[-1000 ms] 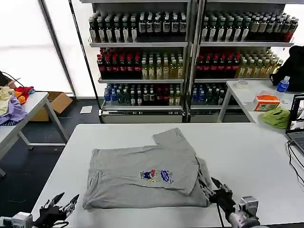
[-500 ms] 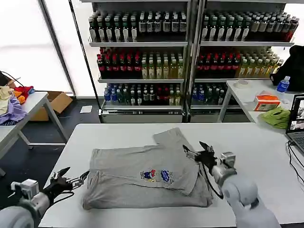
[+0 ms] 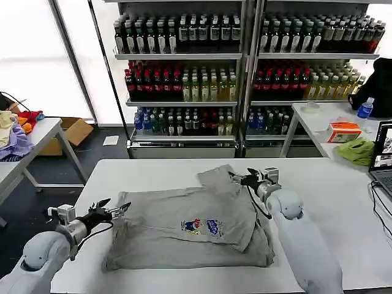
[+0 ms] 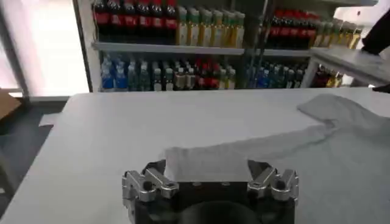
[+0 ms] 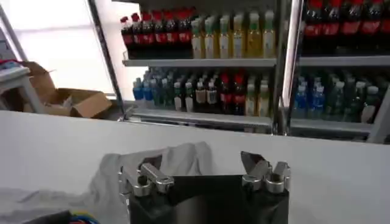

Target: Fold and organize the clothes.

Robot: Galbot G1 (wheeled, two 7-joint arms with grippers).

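Observation:
One of the clothes, a light grey shirt (image 3: 184,226) with a small multicoloured chest print (image 3: 202,225), lies partly folded on the white table (image 3: 331,202). One sleeve (image 3: 217,177) sticks out at its far side. My left gripper (image 3: 114,210) is open at the shirt's left edge. In the left wrist view that gripper (image 4: 209,178) has the cloth's edge (image 4: 207,161) between its spread fingers. My right gripper (image 3: 240,179) is open at the far sleeve. In the right wrist view this gripper (image 5: 201,169) has the sleeve (image 5: 177,161) just ahead of its fingers.
Shelves of bottles (image 3: 184,79) stand behind the table. A side table (image 3: 37,138) at the left carries a coloured cloth heap (image 3: 15,131). The right-hand table (image 3: 321,119) holds a lime-green cloth (image 3: 356,150), an orange box (image 3: 343,131) and a bottle (image 3: 365,109). A laptop (image 3: 383,156) sits at the right edge.
Both grippers have left the table's near edge. The right one travelled along the shirt's right side to the far sleeve. The left one came up to the shirt's left edge.

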